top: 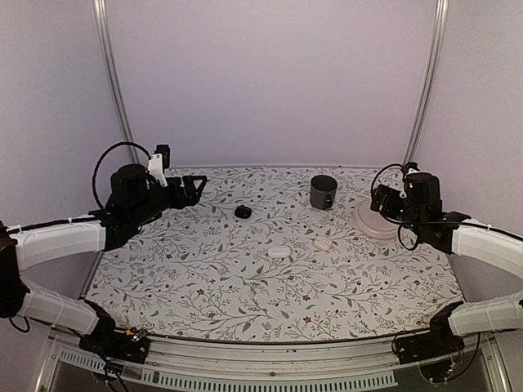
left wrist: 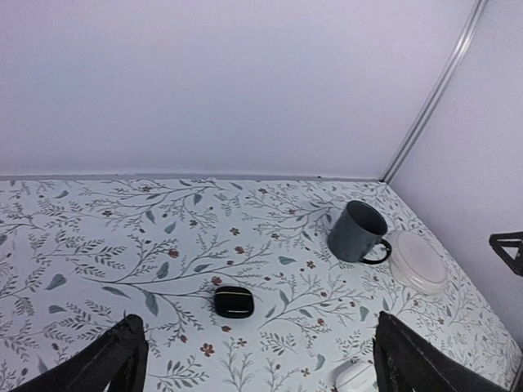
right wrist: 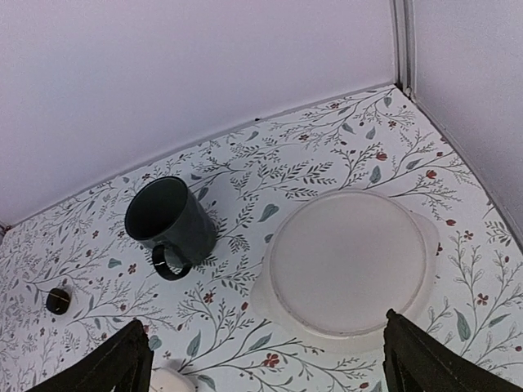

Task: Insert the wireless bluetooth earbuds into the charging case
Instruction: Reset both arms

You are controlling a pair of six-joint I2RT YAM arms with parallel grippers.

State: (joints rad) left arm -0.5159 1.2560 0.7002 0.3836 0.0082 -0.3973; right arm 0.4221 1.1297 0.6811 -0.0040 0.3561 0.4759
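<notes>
A small black charging case point(top: 243, 211) lies shut on the floral table, also seen in the left wrist view point(left wrist: 234, 301) with a thin gold seam. A white rounded case point(top: 279, 251) lies near the table's middle, with a white oval piece point(top: 324, 243) just right of it. No loose earbuds show; they are hidden or out of view. My left gripper point(top: 196, 188) hovers open at the back left, above and short of the black case, its fingers point(left wrist: 114, 359) wide apart. My right gripper point(top: 382, 200) hangs open over the plate, holding nothing.
A dark grey mug point(top: 323, 192) stands upright at the back, handle toward the front. A white round plate point(top: 374, 219) lies right of it, under my right gripper. The back wall and two metal rails bound the table point(top: 245, 286).
</notes>
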